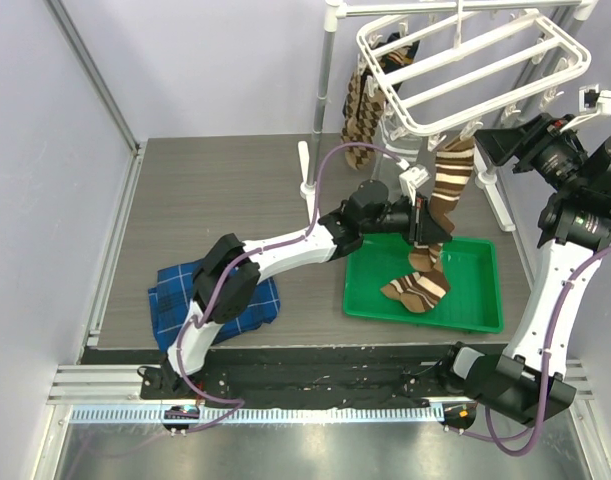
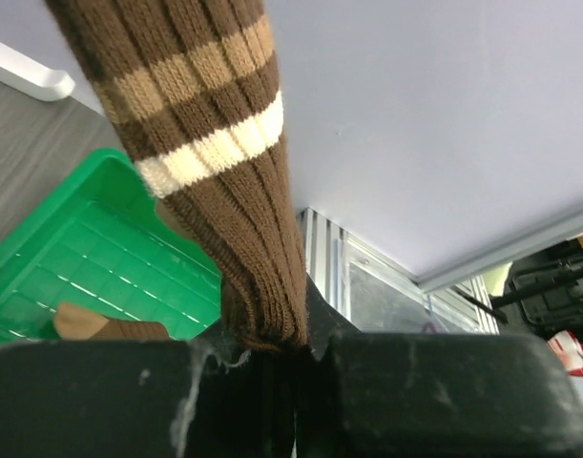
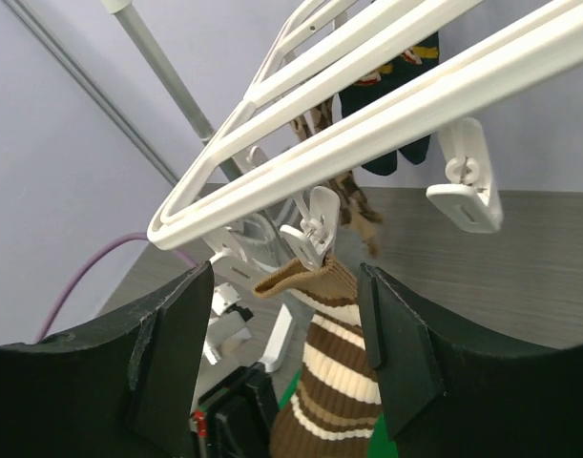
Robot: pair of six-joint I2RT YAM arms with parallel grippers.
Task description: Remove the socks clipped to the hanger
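Observation:
The white hanger [image 1: 465, 70] hangs at the back right; it also shows in the right wrist view [image 3: 386, 105]. A brown sock with cream stripes [image 1: 453, 170] hangs from one clip [image 3: 315, 234] by its cuff. My left gripper [image 1: 422, 225] is shut on that sock's lower part [image 2: 215, 124], and the fabric is pinched between the jaws [image 2: 296, 353]. My right gripper [image 3: 283, 277] is open, its jaws a little short of the cuff just under the clip, not touching it. Argyle socks [image 1: 363, 105] and a dark sock [image 3: 406, 57] hang further back.
A green tray [image 1: 475, 300] lies under the hanger with another striped sock [image 1: 417, 288] in it. A folded blue plaid cloth [image 1: 215, 295] lies front left. The metal pole stand [image 1: 325, 100] rises behind the tray. Walls close in on both sides.

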